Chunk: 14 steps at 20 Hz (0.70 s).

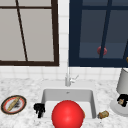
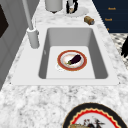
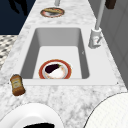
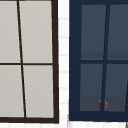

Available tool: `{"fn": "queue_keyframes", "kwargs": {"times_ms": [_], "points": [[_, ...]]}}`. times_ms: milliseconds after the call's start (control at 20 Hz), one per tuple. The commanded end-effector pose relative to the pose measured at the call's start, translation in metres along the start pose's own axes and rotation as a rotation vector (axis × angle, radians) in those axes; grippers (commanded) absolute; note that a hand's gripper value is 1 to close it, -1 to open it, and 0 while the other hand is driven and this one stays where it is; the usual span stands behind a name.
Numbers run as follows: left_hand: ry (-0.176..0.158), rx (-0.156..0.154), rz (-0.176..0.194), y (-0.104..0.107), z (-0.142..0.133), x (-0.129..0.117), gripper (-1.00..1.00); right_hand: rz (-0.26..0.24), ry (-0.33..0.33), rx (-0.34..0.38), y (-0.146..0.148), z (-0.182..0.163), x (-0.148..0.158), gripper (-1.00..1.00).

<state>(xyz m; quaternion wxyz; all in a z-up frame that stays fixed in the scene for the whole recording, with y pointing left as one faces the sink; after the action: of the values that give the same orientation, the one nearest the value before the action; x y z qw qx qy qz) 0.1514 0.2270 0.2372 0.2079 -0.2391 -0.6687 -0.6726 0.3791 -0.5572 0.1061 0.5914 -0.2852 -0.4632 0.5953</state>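
Note:
My left hand hangs by the sink's front left corner, fingers pointing down and relaxed, holding nothing. It also appears as a dark shape, the left hand, off the counter's front edge. My right hand rests on a white plate at the far right, fingers curled round a small tan item; the same right hand is at the counter's far end. In the basin lies a red-rimmed plate with an eggplant. A big red ball covers the sink's front.
A patterned plate with a bread stick sits on the left counter. A small brown jar lies right of the sink. A tall pale cylinder stands behind the white plate. The faucet rises behind the basin.

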Motion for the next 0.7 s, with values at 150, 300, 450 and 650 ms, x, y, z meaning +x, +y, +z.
{"fn": "queue_keyframes", "kwargs": {"times_ms": [150, 300, 450, 650], "points": [[0.000, 0.000, 0.000, 0.000, 0.000, 0.000, 0.00, 0.067, 0.027, -0.098, -0.014, 0.004, 0.004, 1.00], [0.000, 0.000, 0.000, 0.000, 0.000, 0.000, 0.00, 0.072, 0.044, -0.082, -0.030, 0.012, 0.010, 1.00], [0.000, 0.000, 0.000, 0.000, 0.000, 0.000, 0.00, 0.082, 0.043, -0.065, -0.045, 0.018, 0.027, 1.00], [0.000, 0.000, 0.000, 0.000, 0.000, 0.000, 0.00, 0.144, 0.098, -0.060, -0.059, 0.017, 0.056, 1.00]]}}
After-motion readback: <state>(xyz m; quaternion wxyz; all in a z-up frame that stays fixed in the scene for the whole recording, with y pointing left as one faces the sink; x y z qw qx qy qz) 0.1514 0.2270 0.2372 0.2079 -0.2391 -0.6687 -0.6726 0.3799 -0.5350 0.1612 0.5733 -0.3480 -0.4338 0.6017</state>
